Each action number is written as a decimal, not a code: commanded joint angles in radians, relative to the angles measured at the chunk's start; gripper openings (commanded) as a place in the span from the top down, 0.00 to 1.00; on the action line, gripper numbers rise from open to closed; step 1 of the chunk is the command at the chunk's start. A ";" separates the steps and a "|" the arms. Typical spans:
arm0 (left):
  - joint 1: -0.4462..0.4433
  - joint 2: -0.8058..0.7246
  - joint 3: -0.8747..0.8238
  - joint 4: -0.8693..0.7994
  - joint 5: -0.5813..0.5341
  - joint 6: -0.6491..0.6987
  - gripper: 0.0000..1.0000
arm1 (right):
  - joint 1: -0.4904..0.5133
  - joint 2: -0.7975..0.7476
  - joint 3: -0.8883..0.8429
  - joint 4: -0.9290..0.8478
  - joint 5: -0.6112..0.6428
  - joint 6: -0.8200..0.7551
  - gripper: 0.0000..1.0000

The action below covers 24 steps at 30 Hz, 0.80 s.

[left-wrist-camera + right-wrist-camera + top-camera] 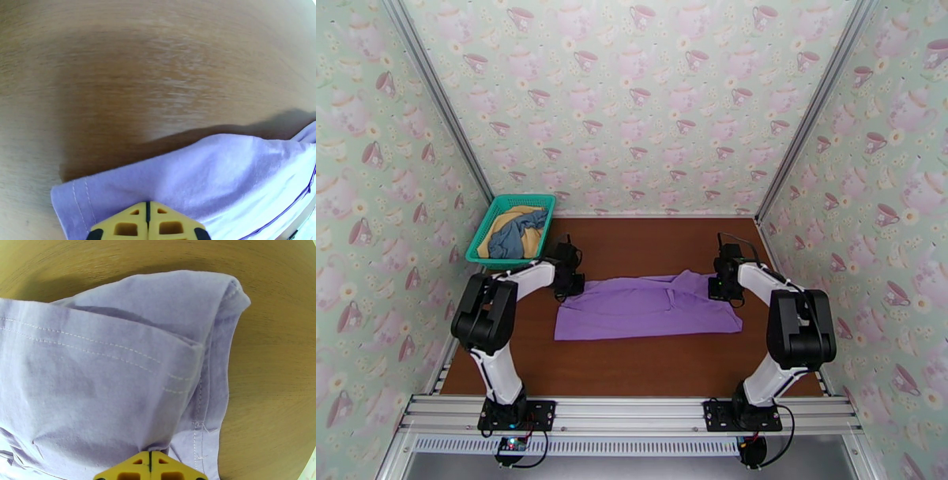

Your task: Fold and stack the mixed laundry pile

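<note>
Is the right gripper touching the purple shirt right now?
Touching. The right wrist view shows the right gripper shut, the purple shirt puckering into its fingertips.

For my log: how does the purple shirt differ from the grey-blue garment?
The lilac-purple shirt lies spread on the table; the grey-blue garment sits crumpled in the teal basket. The left gripper and right gripper pinch the shirt; neither holds the grey-blue garment. Both are cloth.
</note>
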 commanded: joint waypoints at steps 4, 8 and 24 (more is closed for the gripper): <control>-0.047 -0.116 -0.089 -0.021 -0.117 -0.038 1.00 | 0.008 0.016 0.023 -0.088 0.023 0.007 0.74; -0.051 -0.199 -0.097 -0.034 -0.200 -0.042 1.00 | 0.027 -0.021 0.057 -0.153 0.047 0.007 0.61; -0.057 -0.352 0.018 -0.160 -0.339 -0.040 1.00 | 0.533 0.423 0.782 -0.262 -0.262 -0.311 0.47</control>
